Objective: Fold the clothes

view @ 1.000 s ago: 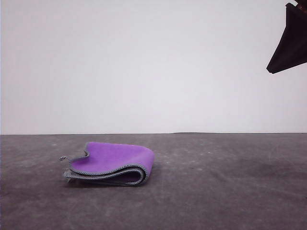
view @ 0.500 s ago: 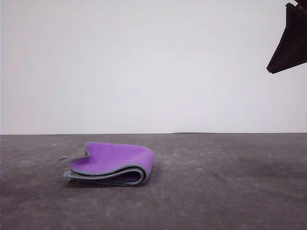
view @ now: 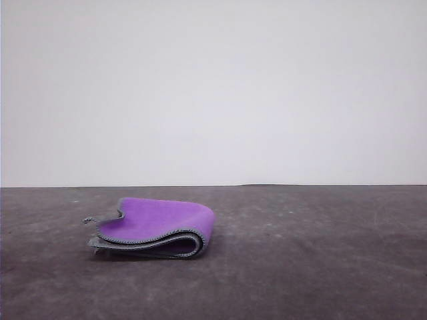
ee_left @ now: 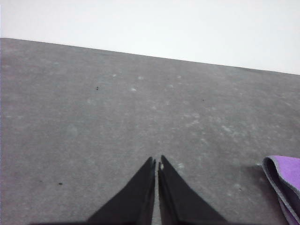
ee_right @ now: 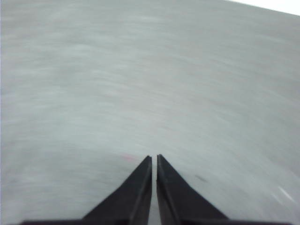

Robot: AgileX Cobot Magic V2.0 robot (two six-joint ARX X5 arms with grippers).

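Left gripper [ee_left: 157,165] pinched nearly shut, holding nothing, above bare grey table [ee_left: 93,108]; right gripper [ee_right: 154,160] likewise closed and empty; folded cloth [view: 155,228] lying purple-side up, left of table centre, just beside left gripper

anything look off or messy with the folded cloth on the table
Slightly untidy. The cloth lies folded on the grey table, purple face up, but its layers do not line up: at the left end one hemmed corner curls up and sticks out. Nothing looks torn or spilled. Both the left pincer and the right pincer are shut on nothing.
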